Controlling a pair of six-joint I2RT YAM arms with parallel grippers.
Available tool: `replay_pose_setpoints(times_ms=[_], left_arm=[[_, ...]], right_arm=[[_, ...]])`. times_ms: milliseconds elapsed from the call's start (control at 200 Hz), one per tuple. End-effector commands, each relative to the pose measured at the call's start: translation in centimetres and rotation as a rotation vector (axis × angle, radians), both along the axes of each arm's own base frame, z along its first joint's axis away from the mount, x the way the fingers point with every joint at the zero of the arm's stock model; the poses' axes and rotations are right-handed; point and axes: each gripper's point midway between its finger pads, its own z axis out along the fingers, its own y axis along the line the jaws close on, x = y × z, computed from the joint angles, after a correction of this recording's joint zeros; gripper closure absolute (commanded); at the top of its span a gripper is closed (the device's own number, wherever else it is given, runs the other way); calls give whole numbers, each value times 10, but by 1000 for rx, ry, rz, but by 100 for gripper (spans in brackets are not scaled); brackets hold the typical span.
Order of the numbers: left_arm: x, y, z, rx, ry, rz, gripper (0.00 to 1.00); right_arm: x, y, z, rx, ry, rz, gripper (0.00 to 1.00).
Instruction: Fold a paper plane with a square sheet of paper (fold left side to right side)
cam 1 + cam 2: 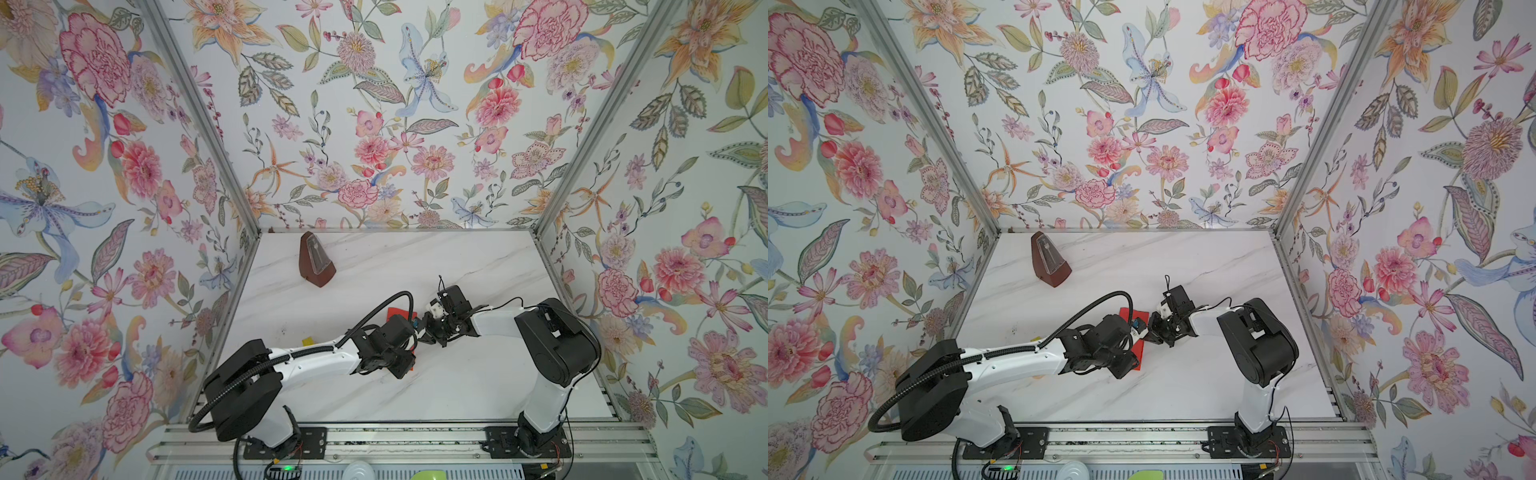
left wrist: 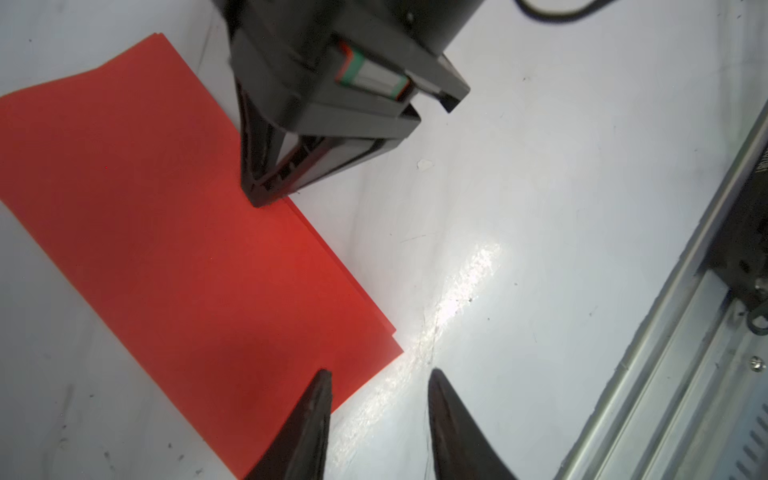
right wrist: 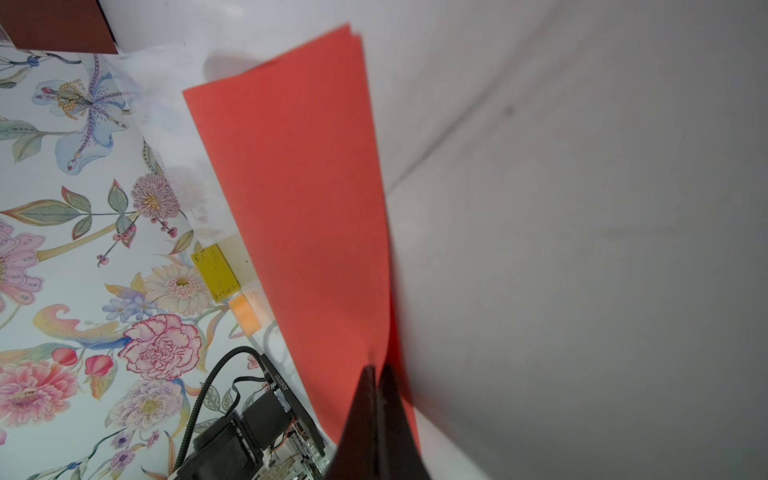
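1. The red paper [image 2: 187, 249] lies flat on the white marble tabletop [image 1: 457, 382] near its middle. It is doubled into a narrow oblong. In the left wrist view two layers show, slightly out of line, along one long edge and at one corner.
2. In both top views the wrists cover most of the paper, and only red slivers show around them.
3. The left arm [image 1: 316, 357] reaches from its base at the front left. Its forearm runs low and nearly level to the middle, and its wrist tips down over the nearer end of the paper.
4. The left jaws stand apart with a clear gap and hold nothing. One tip hangs over the paper's corner, the other over bare tabletop just beside it.
5. The right arm [image 1: 494, 322] rises from its base at the front right and bends at the elbow. It reaches leftward, its wrist angled steeply down close to the left wrist.
6. The right jaws are closed tight together, their tip planted on the paper just inside the layered long edge. Whether a layer is pinched between them cannot be told.
7. A brown metronome [image 1: 316, 261] stands at the back left, well apart from the paper. A small yellow block [image 3: 215, 272] lies near the paper's left side.
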Motion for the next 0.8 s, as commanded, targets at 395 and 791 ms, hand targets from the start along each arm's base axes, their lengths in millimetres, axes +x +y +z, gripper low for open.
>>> replay_pose_setpoints(times_ms=[395, 791], left_arm=[[14, -3, -21, 251, -156, -35, 52], [5, -1, -5, 222, -142, -66, 68]], right_arm=[[-16, -16, -22, -94, 96, -22, 100], [-16, -17, -21, -98, 86, -20, 100]])
